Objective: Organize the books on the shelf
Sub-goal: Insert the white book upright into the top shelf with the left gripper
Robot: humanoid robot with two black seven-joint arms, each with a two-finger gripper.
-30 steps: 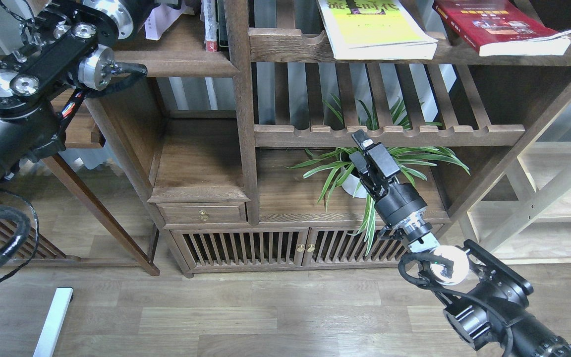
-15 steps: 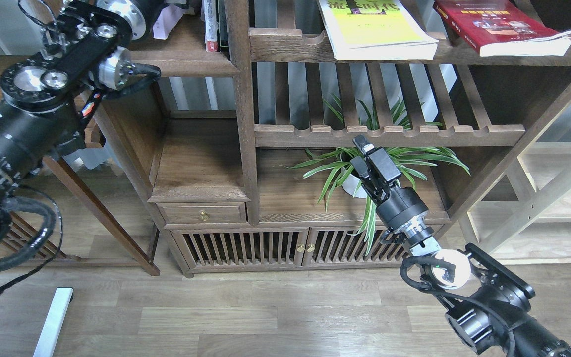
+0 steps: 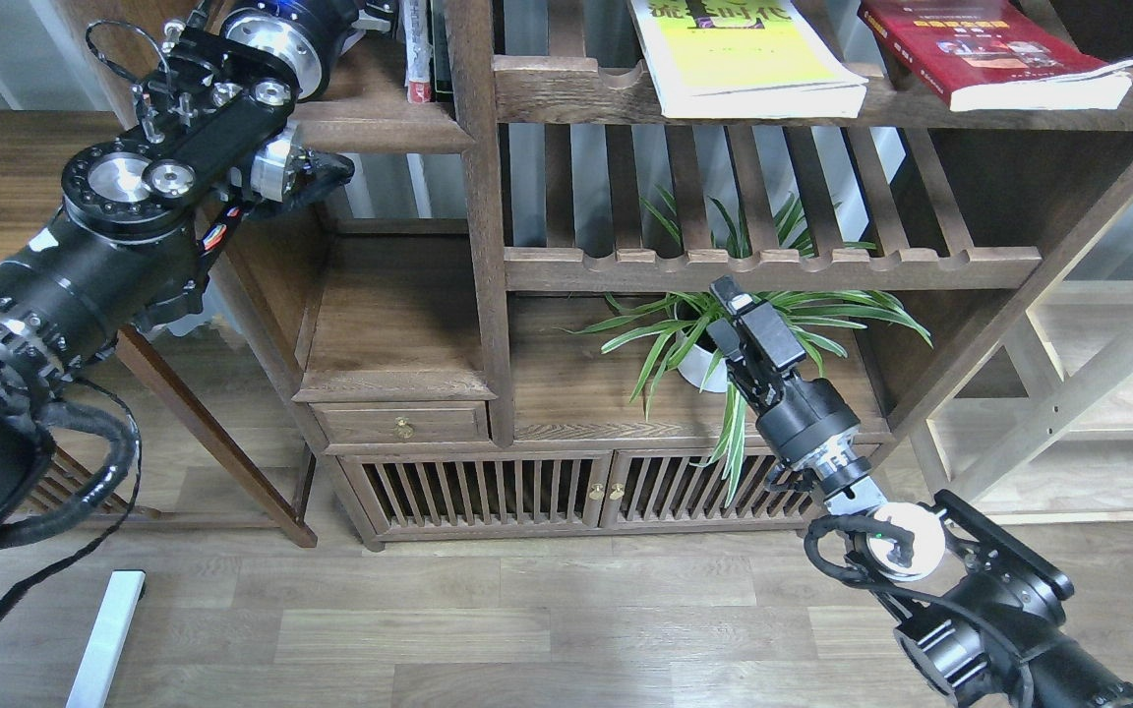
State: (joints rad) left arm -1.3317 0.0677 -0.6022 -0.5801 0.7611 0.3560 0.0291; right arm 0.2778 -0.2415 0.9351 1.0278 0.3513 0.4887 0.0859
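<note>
Head view: yellow-green book (image 3: 745,54) and dark red book (image 3: 994,51) both lie flat on the top slatted rack (image 3: 773,98) at the upper right, white page edges facing the camera, well apart from each other. No lavender book visible. Solid dark-brown shelf (image 3: 370,123) sits at upper left, with narrow upright books (image 3: 419,49) at its right end against the post.

Left arm (image 3: 134,216) comes in from the left and reaches up to that shelf; its gripper end is cut off at the top edge, so can't tell its opening.

Right gripper (image 3: 739,315) is centre-right, in front of the potted plant (image 3: 714,344), below the lower slatted rail (image 3: 773,265). Fingers close together, holding nothing.
</note>
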